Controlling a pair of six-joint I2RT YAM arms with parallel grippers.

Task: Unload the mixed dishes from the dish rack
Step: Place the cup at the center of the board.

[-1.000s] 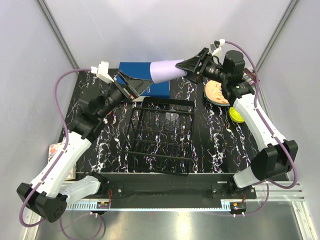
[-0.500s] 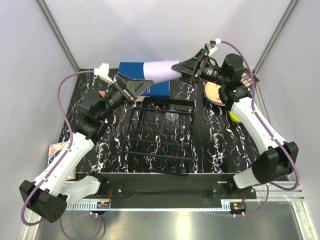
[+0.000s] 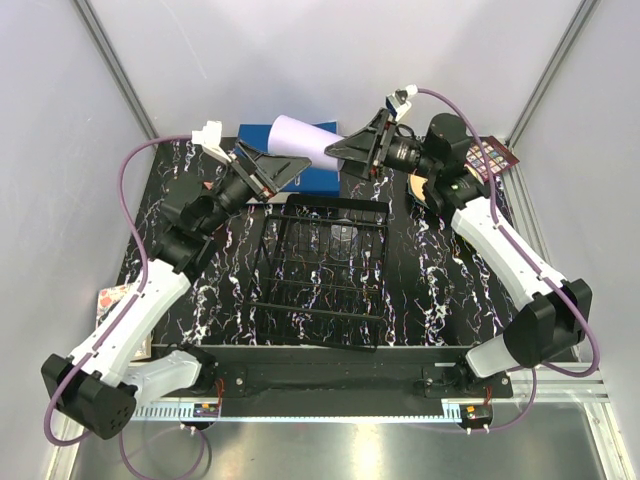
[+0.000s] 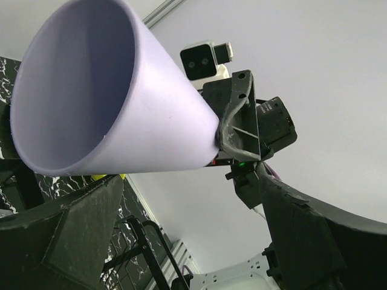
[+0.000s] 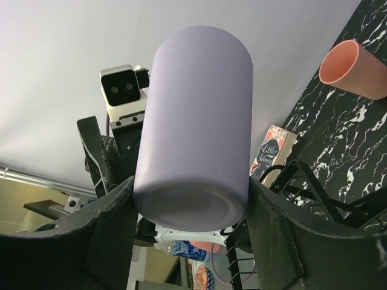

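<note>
My right gripper [image 3: 345,152] is shut on the base of the lilac cup [image 3: 300,137] and holds it on its side in the air above the blue binder, mouth pointing left. In the right wrist view the cup [image 5: 193,115] sits between my fingers [image 5: 109,235]. My left gripper [image 3: 277,170] is open and empty, just below and left of the cup's mouth; its wrist view looks into the cup [image 4: 91,90]. The black wire dish rack [image 3: 320,270] lies mid-table with a clear, greyish item in it. A salmon-pink cup [image 5: 354,67] lies on the table.
The blue binder [image 3: 322,180] lies at the back under the cup. A peach plate [image 3: 418,190] shows partly behind my right arm. One book [image 3: 497,160] lies at the back right, another [image 3: 110,298] off the left table edge. Grey walls enclose the table.
My right gripper has carried the lilac cup leftward, toward my left gripper. The left gripper has shifted slightly and stays open.
</note>
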